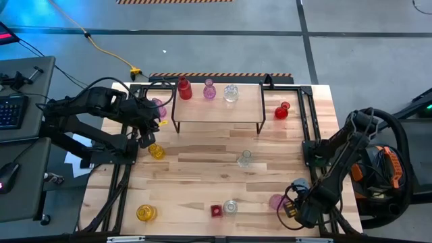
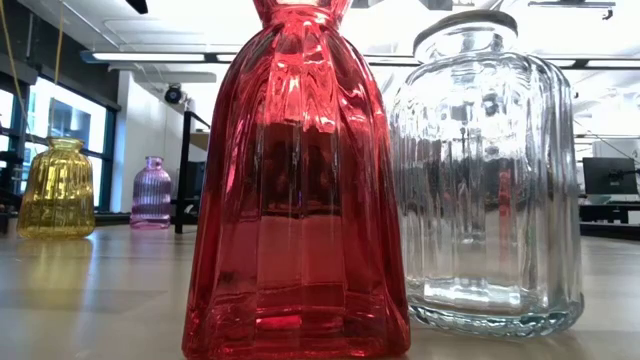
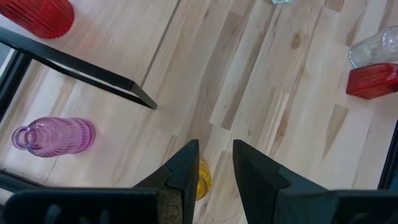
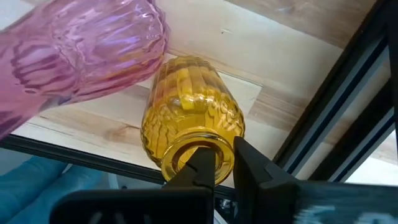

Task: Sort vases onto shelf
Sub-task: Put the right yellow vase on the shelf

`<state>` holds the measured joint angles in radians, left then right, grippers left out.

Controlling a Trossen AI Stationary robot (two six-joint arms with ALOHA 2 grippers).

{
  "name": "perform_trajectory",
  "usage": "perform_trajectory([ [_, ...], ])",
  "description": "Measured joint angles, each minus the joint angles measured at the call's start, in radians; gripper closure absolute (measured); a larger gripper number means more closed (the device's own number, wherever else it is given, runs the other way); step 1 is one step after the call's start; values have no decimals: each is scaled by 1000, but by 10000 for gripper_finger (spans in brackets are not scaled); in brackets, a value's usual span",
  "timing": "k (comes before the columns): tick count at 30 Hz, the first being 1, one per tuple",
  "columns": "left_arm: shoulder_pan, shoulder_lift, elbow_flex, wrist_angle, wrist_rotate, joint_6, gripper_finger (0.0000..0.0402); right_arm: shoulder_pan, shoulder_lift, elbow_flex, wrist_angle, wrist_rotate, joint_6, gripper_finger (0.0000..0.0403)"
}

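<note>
The shelf (image 1: 216, 111) stands at the table's far middle and bears a red (image 1: 183, 88), a pink (image 1: 209, 89) and a clear vase (image 1: 231, 92). Other vases stand scattered on the table. My right gripper (image 4: 222, 155) is at the near right corner (image 1: 297, 206), shut on a yellow vase (image 4: 193, 124), with a pink vase (image 4: 81, 50) close beside it. My left gripper (image 3: 214, 162) hangs open left of the shelf (image 1: 150, 129), above another yellow vase (image 1: 156, 150) and touching nothing. My right gripper pinches the rim of the yellow vase's mouth (image 4: 227, 163), one finger (image 4: 202, 163) inside the opening and the other (image 4: 249, 163) outside. The fingers come from above, pointing down. The vase is upright below them; whether its base rests on the table I cannot tell.
On the table stand a red vase (image 1: 281, 111) right of the shelf, a pink one (image 1: 158, 106) left of it, a clear one (image 1: 245, 158) mid-table, and yellow (image 1: 146, 213), red (image 1: 216, 210) and clear (image 1: 231, 207) ones near the front edge. Black frame rails (image 4: 348, 93) run beside the right gripper.
</note>
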<state>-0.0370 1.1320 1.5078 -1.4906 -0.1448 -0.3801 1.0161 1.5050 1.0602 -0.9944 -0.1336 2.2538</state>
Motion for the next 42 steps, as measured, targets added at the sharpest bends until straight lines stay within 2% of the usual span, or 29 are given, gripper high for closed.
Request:
perform_trajectory([
  [16,0,0,0,0,0,26,312,-25,-105,-3,-56,28,17,401],
  [34,0,0,0,5,-15,35,312,-109,-383,-1,-387,25,6,402],
  [42,0,0,0,40,-24,102,312,-216,-474,-1,-451,141,-44,402],
])
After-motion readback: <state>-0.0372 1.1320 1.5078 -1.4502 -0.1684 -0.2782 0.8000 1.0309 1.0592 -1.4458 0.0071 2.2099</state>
